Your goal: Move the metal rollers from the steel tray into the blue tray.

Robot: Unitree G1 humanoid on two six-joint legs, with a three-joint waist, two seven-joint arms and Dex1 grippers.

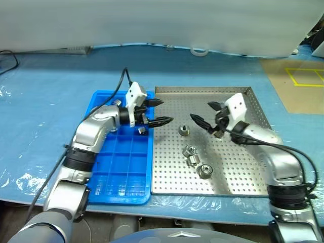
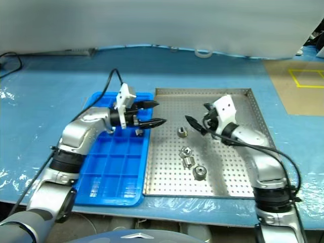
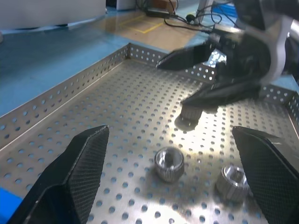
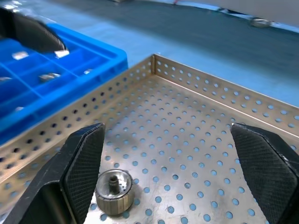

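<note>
Lying left of centre in the head views, on blue sheeting: the blue tray (image 1: pixel 124 172), its square compartments mostly bare, with a few small metal pieces sitting in the upper cells, one (image 1: pixel 142 130) just under the left gripper. Hanging over the tray's upper right corner, near the seam with the steel tray: the left gripper (image 1: pixel 158 112), pointing toward the frame's right, fingers spread wide and gripping nothing. Filling the centre and right of the frame, touching the blue tray's right edge: the steel tray (image 1: pixel 238 174), perforated, with low rims. Resting on its floor: the metal rollers, one (image 1: pixel 184 130) alone in the upper middle, two more (image 1: pixel 191 155) close together below it, and a fourth (image 1: pixel 204 170) lower and slightly right. Hovering above the tray's upper right area, pointing toward the frame's left: the right gripper (image 1: pixel 207 113), fingers likewise standing wide apart and carrying nothing. Showing in the right wrist view: one roller (image 4: pixel 114 191) lying on the perforated floor beside a finger (image 4: pixel 84 161), not clasped.
</note>
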